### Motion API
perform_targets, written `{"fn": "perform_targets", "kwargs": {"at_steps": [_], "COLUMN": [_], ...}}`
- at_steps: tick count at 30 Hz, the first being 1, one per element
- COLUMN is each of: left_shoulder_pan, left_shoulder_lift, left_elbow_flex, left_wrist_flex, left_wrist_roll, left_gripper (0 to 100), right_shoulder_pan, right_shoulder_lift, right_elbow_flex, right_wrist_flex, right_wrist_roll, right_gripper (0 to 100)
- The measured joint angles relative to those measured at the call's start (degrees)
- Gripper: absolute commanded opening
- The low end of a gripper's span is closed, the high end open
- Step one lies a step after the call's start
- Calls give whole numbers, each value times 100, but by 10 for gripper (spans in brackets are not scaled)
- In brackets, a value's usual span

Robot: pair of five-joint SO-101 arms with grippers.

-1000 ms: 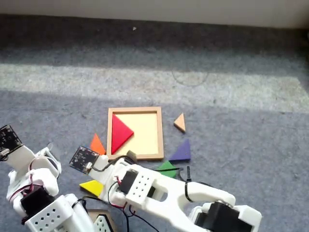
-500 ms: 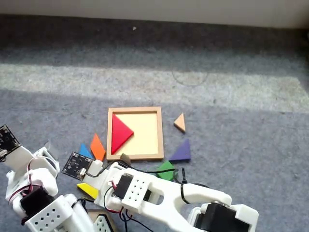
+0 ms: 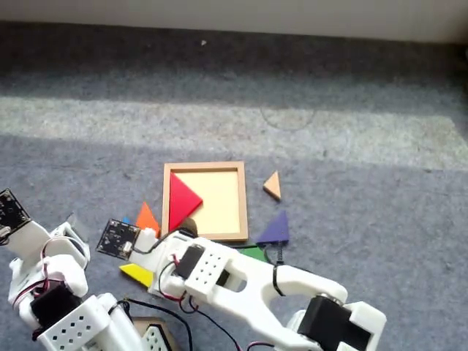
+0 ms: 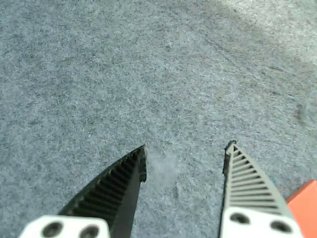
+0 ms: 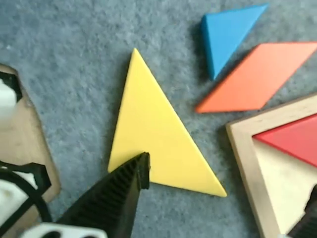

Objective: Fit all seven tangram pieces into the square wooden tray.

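The square wooden tray (image 3: 240, 201) holds a red triangle (image 3: 181, 199) along its left side. An orange parallelogram (image 5: 257, 77) and a blue triangle (image 5: 225, 32) lie just left of the tray, and a yellow triangle (image 5: 153, 144) lies in front of them. My right gripper (image 5: 228, 178) hangs open over the yellow triangle's corner and the tray's front left corner (image 5: 245, 144). A green piece (image 3: 254, 253), a purple triangle (image 3: 276, 229) and a small tan triangle (image 3: 273, 185) lie on the tray's right. My left gripper (image 4: 185, 153) stands open over bare carpet, holding nothing.
Grey carpet (image 3: 329, 110) covers the whole surface, with wide free room beyond and right of the tray. The right arm (image 3: 241, 281) stretches across the front and covers part of the green piece. The left arm (image 3: 44, 281) sits at the front left. A brown base plate (image 5: 22, 148) lies beside the yellow triangle.
The right arm has swung left and then edged up to the tray's front left corner. The yellow triangle has shifted a little toward the back; the other pieces and the left arm have kept still.
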State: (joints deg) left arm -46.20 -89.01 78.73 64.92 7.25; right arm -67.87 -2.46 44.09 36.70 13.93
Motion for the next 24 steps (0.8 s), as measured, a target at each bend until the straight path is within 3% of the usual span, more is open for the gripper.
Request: {"fn": "perform_targets", "kwargs": {"at_steps": [13, 18, 24], "left_shoulder_pan": [0, 0, -70], "left_shoulder_lift": [-9, -9, -9], "left_elbow_flex": [9, 9, 9], "left_wrist_flex": [0, 0, 0], "left_wrist_roll": [0, 0, 0], "left_gripper": [252, 252, 252], "right_shoulder_pan": [993, 1055, 668], "right_shoulder_lift": [-237, -1538, -2013], "right_elbow_flex": [70, 114, 387], "right_wrist_flex": [1292, 1556, 1090], "right_wrist_roll": [949, 958, 308], "right_gripper": [457, 457, 457]}}
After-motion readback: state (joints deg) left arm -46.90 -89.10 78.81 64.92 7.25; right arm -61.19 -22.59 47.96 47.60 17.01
